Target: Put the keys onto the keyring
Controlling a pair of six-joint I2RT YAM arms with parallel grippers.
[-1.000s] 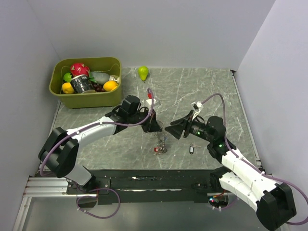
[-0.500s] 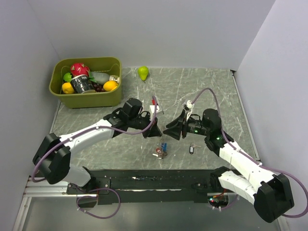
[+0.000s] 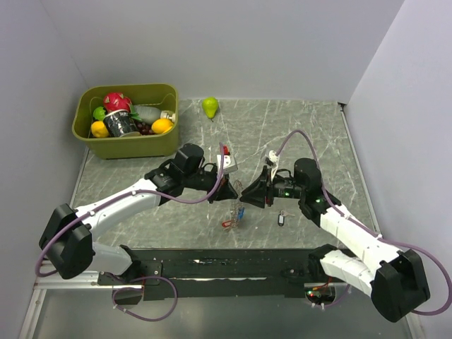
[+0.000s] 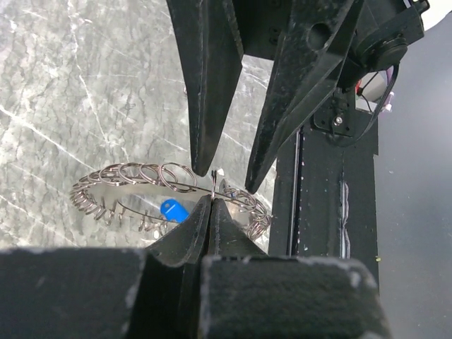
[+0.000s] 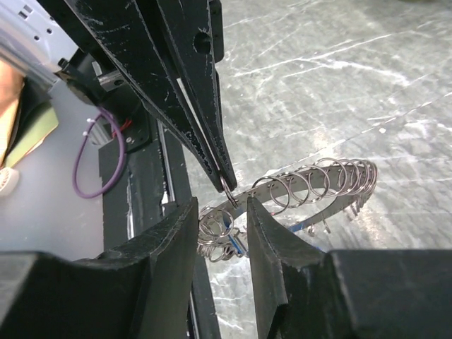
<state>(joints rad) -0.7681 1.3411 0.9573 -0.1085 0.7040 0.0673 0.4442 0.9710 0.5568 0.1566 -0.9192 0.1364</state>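
1. Both arms have drawn together since a second ago: the right gripper [image 3: 248,192] has slid left toward the left gripper [image 3: 229,188], and its jaws have narrowed on the way.
2. Left gripper: its jaws are pressed fully together on the thin rim of the keyring [image 4: 134,178], which hangs from its tips well above the table [image 3: 304,134].
3. Right gripper: its jaws stand partly apart, one finger on each side of the ring's rim, right beside the left's pinch. It has no hold on anything yet, as far as its wrist view shows.
4. Likely done: a blue-tagged key [image 4: 169,209] and a red-tagged key [image 3: 227,224] sit at the ring's low end and look attached. Whether they are truly threaded on, I cannot tell.
5. Left to do: a dark-tagged key [image 3: 281,219] lies loose on the table, near the ring on its right but apart from it. By my judgement the task is partway through, with this key yet to be picked up and threaded.
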